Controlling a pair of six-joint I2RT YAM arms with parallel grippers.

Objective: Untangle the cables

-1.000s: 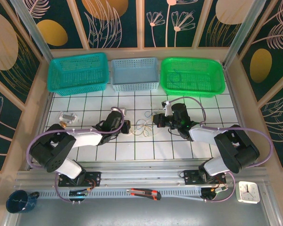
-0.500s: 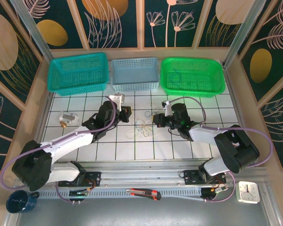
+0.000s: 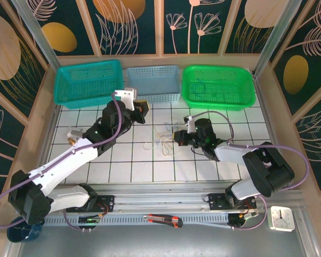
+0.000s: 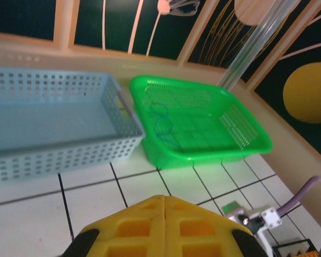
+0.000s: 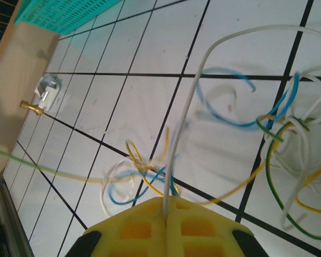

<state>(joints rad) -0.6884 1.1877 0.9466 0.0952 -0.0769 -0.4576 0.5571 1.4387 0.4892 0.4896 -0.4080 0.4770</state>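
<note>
Top view: the cables (image 3: 163, 142) are lying on the white tiled table (image 3: 123, 171), mid-field, as a loose heap of thin loops just left of the right gripper (image 3: 177, 137). The left gripper (image 3: 140, 107) is hanging up near the front wall of the light blue basket (image 3: 152, 98), well apart from the heap. The teal basket (image 3: 88, 91) and the green basket (image 3: 218, 103) are flanking it.

Left wrist view: the left gripper's (image 4: 163, 206) yellow fingers are pressing flat together. I cannot tell whether any strand is pinched in the seam. A thin blue wire (image 4: 163, 120) is lying coiled inside the green basket.

Right wrist view: the right gripper (image 5: 166, 206) is clamping a whitish wire (image 5: 195, 80), which is rising from the seam and arching over the tiles. Blue, yellow, green and white loops are crossing one another at the right, with a smaller knot sitting just ahead of the fingers. A pale green strand (image 5: 53, 170) is running off the left edge, end unseen. A small white and brass plug (image 5: 43, 96) is lying far off.

Judgement: this looks like the pulling-apart step, with the right side anchoring. The next move is calling for a slow draw on one strand, away from the knot, so the loops slip free rather than cinch.
</note>
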